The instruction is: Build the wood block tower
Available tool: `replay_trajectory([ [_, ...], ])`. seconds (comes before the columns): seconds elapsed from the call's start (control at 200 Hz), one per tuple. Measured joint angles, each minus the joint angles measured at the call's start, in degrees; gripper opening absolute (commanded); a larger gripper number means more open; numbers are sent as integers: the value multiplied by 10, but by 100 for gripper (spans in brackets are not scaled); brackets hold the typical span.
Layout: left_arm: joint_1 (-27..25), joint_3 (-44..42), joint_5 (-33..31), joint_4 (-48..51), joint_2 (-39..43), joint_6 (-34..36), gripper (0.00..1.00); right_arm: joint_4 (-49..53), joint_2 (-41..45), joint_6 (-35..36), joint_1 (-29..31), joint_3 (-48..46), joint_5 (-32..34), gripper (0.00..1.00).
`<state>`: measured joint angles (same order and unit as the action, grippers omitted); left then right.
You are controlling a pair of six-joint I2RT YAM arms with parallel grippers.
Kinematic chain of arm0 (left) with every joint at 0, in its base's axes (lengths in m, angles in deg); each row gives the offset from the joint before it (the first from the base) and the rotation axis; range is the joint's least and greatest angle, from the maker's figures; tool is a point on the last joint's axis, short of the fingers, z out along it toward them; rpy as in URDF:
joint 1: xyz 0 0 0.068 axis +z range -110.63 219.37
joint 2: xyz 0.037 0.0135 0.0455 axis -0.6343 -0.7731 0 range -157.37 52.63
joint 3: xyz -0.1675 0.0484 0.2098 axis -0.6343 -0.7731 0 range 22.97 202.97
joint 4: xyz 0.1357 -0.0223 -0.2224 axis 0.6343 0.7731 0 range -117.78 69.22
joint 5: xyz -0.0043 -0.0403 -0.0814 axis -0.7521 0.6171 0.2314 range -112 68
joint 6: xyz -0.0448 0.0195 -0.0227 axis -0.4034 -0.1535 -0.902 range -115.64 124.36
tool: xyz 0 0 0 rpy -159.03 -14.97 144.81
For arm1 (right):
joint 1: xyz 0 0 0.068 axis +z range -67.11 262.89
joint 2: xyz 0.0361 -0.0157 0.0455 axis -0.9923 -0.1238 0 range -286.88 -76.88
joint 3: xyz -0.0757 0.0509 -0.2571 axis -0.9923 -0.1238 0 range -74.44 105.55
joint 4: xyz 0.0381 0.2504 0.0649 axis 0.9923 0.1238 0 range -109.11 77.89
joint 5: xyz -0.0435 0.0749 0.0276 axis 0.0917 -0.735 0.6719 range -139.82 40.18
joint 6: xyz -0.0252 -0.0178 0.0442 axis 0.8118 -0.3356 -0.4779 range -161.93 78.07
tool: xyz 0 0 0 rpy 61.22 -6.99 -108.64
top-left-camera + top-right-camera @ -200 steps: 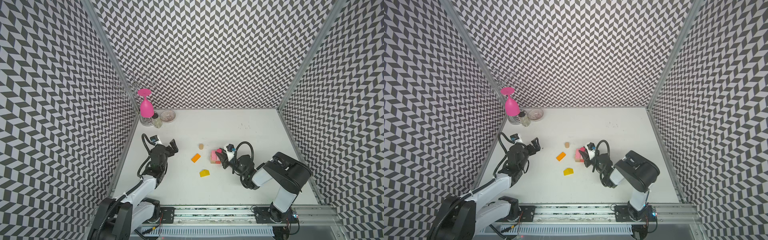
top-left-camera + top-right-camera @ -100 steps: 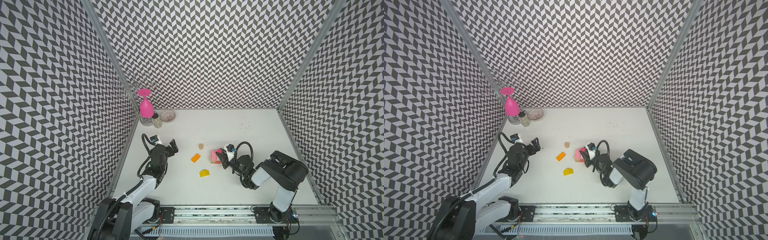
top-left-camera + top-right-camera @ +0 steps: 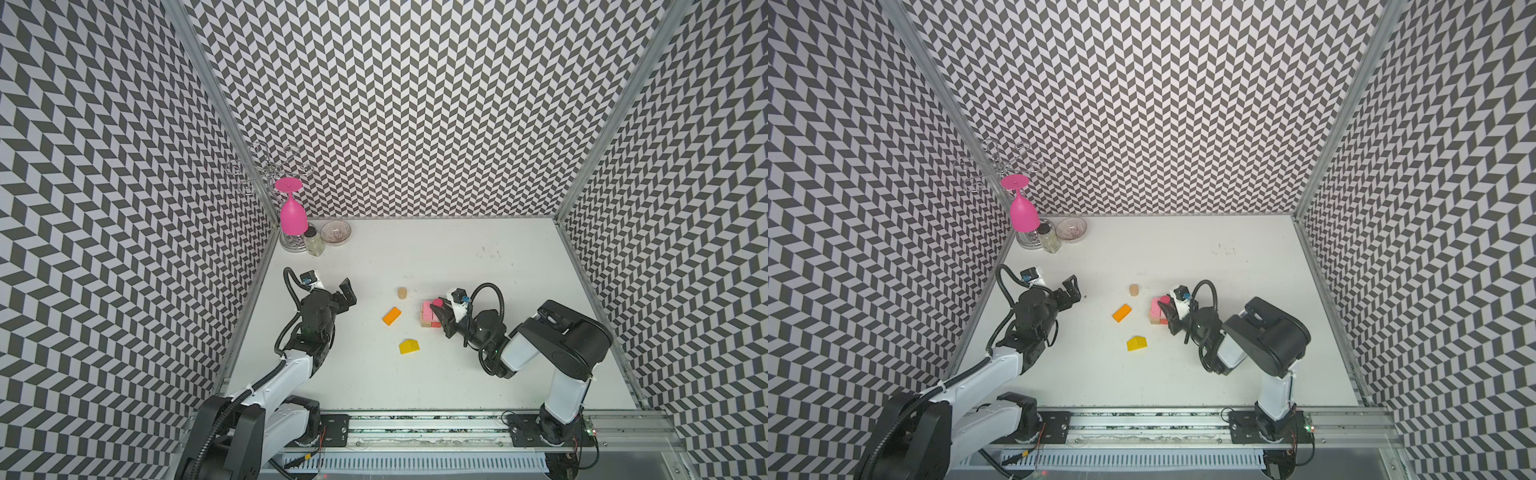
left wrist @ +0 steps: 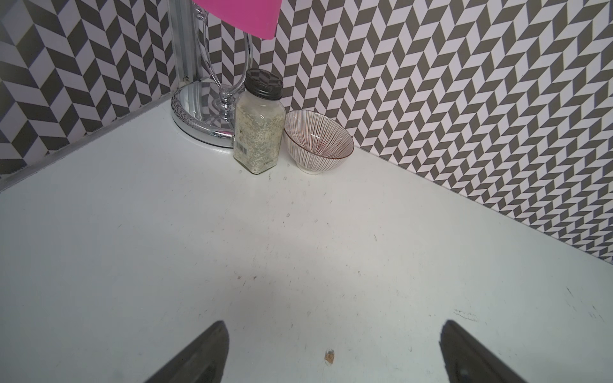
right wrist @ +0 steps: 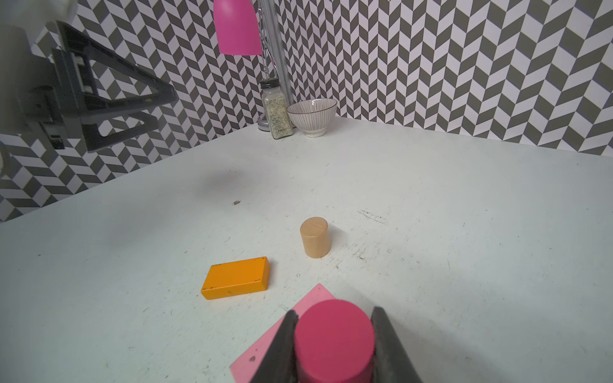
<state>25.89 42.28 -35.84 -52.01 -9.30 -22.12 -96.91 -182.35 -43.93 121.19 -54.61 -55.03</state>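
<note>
The tower (image 3: 428, 316) is a low stack of tan and red pieces under a flat pink block (image 5: 255, 359), at mid-table in both top views. My right gripper (image 5: 334, 311) is shut on a dark pink cylinder (image 5: 333, 338) directly over that pink block; I cannot tell whether the two touch. Left of the stack an orange block (image 3: 391, 316) lies flat, a tan cylinder (image 3: 402, 293) stands upright, and a yellow house-shaped block (image 3: 409, 346) sits nearer the front. My left gripper (image 3: 347, 291) hangs open over bare table at the left, holding nothing.
In the back left corner stand a chrome rack with a hanging pink goblet (image 3: 293, 216), a spice jar (image 3: 314, 241) and a striped bowl (image 3: 336, 232). Patterned walls close in three sides. The arms' rail runs along the front edge.
</note>
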Motion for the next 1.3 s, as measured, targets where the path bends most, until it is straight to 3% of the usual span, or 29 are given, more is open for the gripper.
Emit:
replay_trajectory([
  [0.155,0,0,0,0,0,0,100,0,0,0,0,2,0,29],
  [0.26,0,0,0,0,0,0,100,0,0,-2,0,3,2,46],
  [0.331,0,0,0,0,0,0,100,0,0,-2,-1,3,3,48],
  [0.871,0,0,0,0,0,0,100,-1,-1,-6,-2,2,10,51],
  [1.302,0,0,0,0,0,0,100,0,2,-5,-2,2,20,44],
])
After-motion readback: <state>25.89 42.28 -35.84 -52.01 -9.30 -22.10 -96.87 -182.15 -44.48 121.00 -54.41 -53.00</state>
